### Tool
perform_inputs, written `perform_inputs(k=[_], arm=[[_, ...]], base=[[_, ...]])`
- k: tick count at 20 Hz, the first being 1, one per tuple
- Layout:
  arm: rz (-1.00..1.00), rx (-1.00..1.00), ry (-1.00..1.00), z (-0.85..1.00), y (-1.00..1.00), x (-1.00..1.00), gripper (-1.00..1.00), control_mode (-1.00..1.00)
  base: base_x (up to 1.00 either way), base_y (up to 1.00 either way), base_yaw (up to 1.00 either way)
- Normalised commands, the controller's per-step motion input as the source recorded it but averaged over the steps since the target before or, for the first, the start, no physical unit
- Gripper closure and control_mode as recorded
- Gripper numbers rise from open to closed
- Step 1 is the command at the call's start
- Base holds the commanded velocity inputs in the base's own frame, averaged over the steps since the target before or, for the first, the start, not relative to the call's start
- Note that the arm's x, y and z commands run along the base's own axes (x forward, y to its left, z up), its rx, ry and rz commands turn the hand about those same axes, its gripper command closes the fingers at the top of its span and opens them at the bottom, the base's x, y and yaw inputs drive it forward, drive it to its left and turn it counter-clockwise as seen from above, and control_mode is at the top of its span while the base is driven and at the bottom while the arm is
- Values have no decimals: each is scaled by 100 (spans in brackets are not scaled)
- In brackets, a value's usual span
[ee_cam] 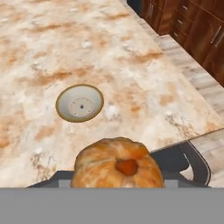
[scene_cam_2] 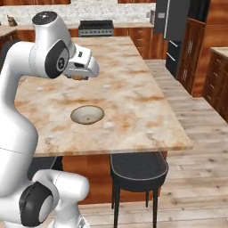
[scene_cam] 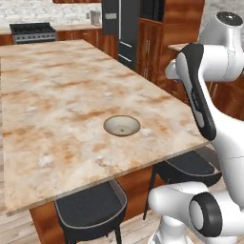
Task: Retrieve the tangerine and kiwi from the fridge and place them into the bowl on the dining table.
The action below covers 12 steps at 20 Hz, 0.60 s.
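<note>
Orange tangerine (ee_cam: 116, 164) held in gripper (scene_cam_2: 79, 76), hand raised over table (scene_cam: 62, 90), arm bent w/ elbow high. Bowl (ee_cam: 79, 103) on table near front edge, below and ahead of hand.

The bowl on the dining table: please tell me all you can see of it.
The bowl is small, round and shallow, with a tan rim, a pale inside and a slightly darker, speckled centre. It looks ceramic. It sits upright and empty on the marbled dining table, near the edge by the dark stools. Nothing else touches it.
</note>
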Motion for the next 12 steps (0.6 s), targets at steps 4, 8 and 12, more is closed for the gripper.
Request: perform_inputs(k=[4, 8, 12], arm=[[0, 0, 0, 0, 0, 0, 100, 100], [0, 0, 0, 0, 0, 0, 100, 100], [0, 0, 0, 0, 0, 0, 100, 100]], base=[[100, -1, 54], [100, -24, 46], [72, -6, 22]])
